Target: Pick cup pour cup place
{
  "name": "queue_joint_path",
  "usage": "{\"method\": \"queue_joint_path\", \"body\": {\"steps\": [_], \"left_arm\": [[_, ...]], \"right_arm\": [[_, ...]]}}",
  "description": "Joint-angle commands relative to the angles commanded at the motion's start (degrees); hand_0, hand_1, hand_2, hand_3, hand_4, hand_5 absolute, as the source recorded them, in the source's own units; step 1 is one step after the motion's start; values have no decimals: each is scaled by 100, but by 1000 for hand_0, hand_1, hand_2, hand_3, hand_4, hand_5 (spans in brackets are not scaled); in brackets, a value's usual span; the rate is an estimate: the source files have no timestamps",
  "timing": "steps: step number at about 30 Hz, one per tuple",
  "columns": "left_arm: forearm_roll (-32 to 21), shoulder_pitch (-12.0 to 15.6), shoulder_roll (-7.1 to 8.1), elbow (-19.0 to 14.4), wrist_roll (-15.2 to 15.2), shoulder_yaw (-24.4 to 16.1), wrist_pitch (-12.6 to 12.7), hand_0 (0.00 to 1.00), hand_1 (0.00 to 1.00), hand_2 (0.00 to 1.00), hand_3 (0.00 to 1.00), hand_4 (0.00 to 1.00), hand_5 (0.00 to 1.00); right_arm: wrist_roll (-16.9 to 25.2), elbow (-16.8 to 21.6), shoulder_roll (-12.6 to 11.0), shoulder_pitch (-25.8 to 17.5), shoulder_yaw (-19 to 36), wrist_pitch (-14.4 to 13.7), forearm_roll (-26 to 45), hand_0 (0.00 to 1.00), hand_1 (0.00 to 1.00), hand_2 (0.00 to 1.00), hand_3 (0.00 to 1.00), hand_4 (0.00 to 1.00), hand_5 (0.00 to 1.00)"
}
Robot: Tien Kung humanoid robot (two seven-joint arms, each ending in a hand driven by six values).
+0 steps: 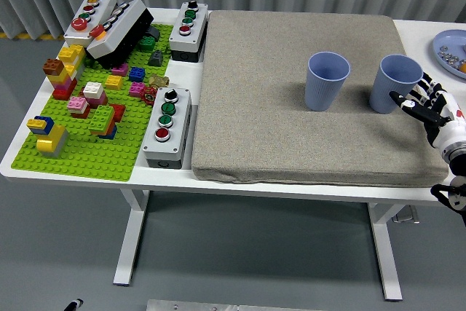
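Observation:
Two blue paper cups stand upright on the grey mat [291, 143]: one cup [326, 80] near the middle right, the other cup [395, 83] further right. My right hand [420, 105] comes in from the right edge, fingers spread and open, right beside the right cup at its lower right side, its fingertips at or almost at the cup wall. Nothing is held. Only a tip of my left hand shows, at the bottom left edge.
A green baseplate [80, 154] with several coloured bricks fills the left. Button boxes [167, 127] stand beside the mat's left edge and at the back left. A blue plate [445, 38] with small items sits at the far right edge.

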Motion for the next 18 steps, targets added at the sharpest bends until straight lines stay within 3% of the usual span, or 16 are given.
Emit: {"method": "queue_joint_path", "body": {"steps": [18], "left_arm": [[-46,-27,5,0,0,138,-13,831,816,879,815,638,998]], "right_arm": [[42,-246,99,180,-172,60,49,998,897,966,938,880,408]]}}
